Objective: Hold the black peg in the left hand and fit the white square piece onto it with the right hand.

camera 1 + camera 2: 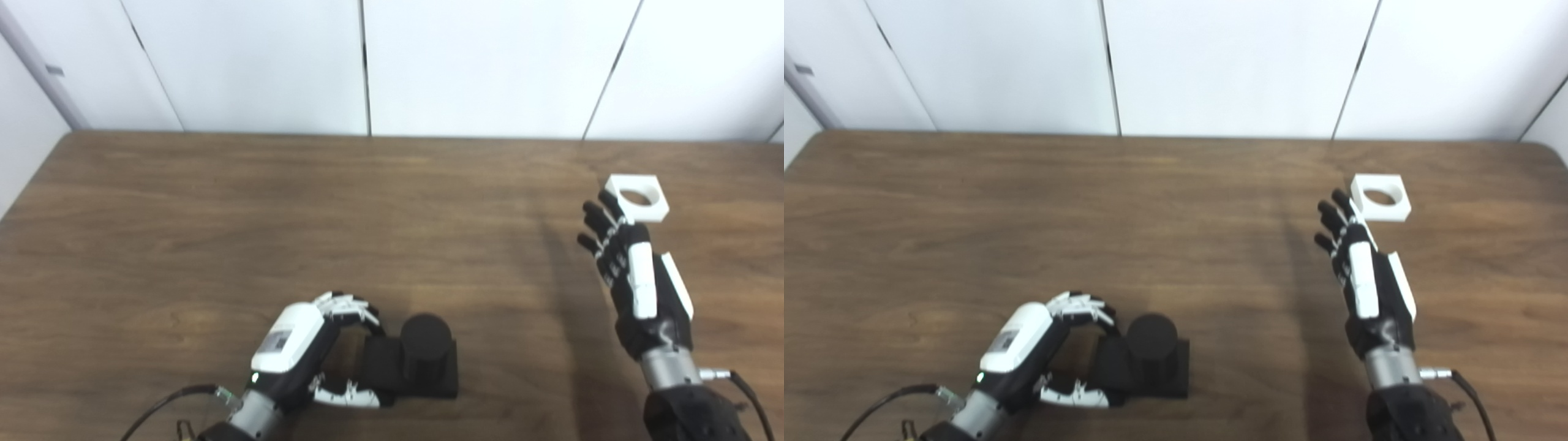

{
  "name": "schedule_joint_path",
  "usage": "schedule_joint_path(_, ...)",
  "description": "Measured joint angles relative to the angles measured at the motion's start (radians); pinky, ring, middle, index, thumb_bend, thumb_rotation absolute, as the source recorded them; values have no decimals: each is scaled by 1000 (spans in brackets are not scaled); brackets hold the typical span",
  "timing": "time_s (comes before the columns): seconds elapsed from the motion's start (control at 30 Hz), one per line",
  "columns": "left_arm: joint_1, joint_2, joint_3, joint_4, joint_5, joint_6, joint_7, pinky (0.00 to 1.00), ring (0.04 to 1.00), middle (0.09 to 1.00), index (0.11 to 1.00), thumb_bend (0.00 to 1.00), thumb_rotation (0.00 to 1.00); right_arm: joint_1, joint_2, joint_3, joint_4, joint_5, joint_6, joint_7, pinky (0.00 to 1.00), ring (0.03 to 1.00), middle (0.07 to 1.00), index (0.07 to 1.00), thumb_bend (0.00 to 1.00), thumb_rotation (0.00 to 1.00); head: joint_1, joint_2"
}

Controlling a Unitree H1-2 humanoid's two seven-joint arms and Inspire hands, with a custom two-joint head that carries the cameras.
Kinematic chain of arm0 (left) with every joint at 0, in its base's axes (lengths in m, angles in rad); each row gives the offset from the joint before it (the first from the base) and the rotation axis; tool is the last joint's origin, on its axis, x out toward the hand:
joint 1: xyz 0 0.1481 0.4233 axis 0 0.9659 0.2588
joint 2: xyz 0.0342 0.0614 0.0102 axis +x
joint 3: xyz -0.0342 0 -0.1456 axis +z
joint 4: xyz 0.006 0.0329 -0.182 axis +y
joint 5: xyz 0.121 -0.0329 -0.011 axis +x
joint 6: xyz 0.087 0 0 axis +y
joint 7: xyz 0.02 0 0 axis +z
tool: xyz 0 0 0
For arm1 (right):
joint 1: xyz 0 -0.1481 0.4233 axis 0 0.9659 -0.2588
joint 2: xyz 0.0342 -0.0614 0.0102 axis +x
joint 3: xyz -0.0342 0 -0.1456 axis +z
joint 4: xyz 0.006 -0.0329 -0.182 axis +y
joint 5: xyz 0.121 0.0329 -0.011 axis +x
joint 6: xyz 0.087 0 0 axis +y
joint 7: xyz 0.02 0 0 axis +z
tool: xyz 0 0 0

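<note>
near the front edge of the wood-grain counter point(245, 202), left of centre, sits the black peg point(422, 349): a short upright cylinder on a flat square black base. left robot hand point(306, 349) lies low beside it, white back plate up, fingers point(349, 309) curled over the far left side of the base and thumb point(346, 397) along the near left edge. both look to be touching the base, so the hand is closed around its left end; base seems flat on the counter, cannot tell if lifted at all. cable trails from the left wrist off the bottom edge.

far right side, white square piece point(637, 197) rests flat on the counter, round hole through the middle, chamfered corners. well apart from the peg. right robot hand point(631, 269) is just in front of it, fingers point(597, 217) straight and spread, pointing away from the robot, holding nothing. its fingertips overlap the near left corner of the white piece in both views; cannot tell whether they touch it or hover above. hand's shadow falls to its left on the wood.

behind the counter, white wall panels point(478, 61) with dark seams.
</note>
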State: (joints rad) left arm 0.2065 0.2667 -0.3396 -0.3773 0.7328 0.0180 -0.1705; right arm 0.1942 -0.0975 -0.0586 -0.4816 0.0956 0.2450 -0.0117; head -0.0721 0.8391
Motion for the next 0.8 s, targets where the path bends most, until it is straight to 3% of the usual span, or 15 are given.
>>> schedule_joint_path(0.53,18,-27,2,6,73,-1,38,871,815,752,485,520,47,-1,1,-2,-31,17,32,-21,906,941,912,936,634,979,-49,11)
schedule_joint_path(0.7,17,-30,9,7,71,-4,39,859,810,749,485,520,46,-3,0,-4,-45,24,50,-26,926,952,912,940,647,999,-100,-17)
schedule_joint_path(0.8,17,-30,16,7,67,-12,39,843,796,740,485,520,46,-8,-4,-12,-83,24,80,-26,910,945,908,925,646,903,-123,-28)
